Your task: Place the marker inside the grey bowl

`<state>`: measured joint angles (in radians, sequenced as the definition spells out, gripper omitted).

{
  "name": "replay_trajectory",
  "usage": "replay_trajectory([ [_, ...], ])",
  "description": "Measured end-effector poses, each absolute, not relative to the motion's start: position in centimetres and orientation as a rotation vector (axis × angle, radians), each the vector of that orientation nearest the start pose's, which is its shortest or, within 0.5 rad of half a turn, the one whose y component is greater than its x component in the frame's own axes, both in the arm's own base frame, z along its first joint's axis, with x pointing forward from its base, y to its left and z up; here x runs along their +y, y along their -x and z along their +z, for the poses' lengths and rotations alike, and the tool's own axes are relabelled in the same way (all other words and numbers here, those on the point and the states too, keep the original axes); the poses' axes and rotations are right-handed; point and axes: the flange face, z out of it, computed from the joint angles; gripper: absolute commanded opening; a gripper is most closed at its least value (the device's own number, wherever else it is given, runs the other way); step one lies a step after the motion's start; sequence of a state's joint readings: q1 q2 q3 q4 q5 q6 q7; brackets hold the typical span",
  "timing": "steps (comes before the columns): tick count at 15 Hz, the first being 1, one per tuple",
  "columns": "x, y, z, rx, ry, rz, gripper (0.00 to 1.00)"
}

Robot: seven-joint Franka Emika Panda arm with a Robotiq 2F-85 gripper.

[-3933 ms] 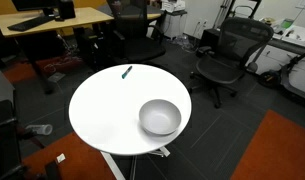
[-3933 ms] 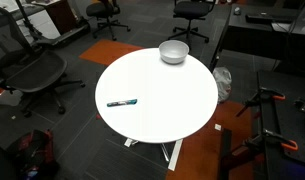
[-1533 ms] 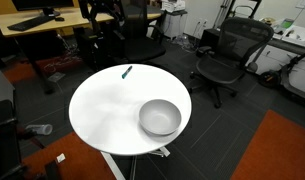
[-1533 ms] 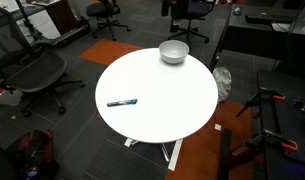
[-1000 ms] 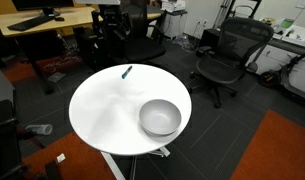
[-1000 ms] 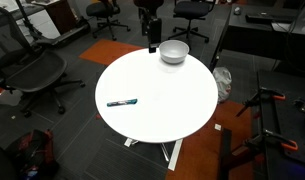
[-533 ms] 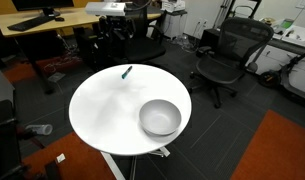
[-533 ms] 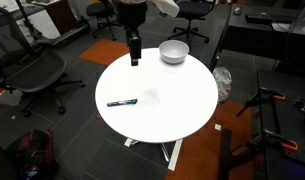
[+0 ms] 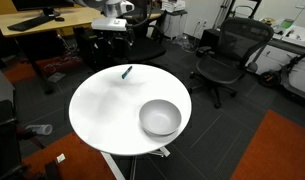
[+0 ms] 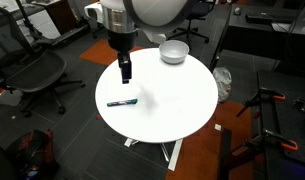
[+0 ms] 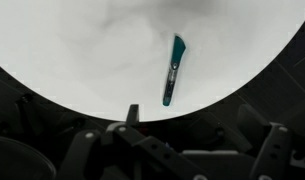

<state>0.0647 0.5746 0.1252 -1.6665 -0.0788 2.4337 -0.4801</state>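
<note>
Claw: dark two-fingered claw [image 10: 125, 78] on a white arm, hanging fingers-down above the table and near the marker. It carries nothing that shows. It is a thin dark shape in an exterior view and its fingers show in the wrist view; it stands fully open.
Table: round white-topped table [image 10: 177, 95], bearing both task things with bare top between them.
Bowl: round, smooth, light grey bowl with deep sides [image 10: 173, 51], upright and empty close to the table's edge [image 9: 160, 117]. Its mouth faces up, ready to take a drop from above.
Marker: short, thin, dark teal-blue marker [image 10: 121, 102], lying flat near the rim across the table from the bowl and well apart from it. The wrist view [image 11: 173, 70] shows it close to the edge, lengthwise and slightly tilted.
Step, as judged: approach for the pick, with the claw set over the marker so the wrist camera frames it.
Next need, as judged: descend with the fingers straddling the thin barrel crosswise.
Hazard, as judged: a nudge could roll the marker off the nearby edge.
</note>
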Motion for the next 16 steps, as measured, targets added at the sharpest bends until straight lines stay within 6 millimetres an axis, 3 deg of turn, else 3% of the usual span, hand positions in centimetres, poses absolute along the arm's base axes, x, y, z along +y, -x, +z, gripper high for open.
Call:
replay_trajectory([
  [10, 12.3, -70.4, 22.0, -1.038, 2.945, -0.311, 1.00],
  [16, 12.5, -72.0, 18.7, -1.014, 2.938, -0.303, 1.00],
])
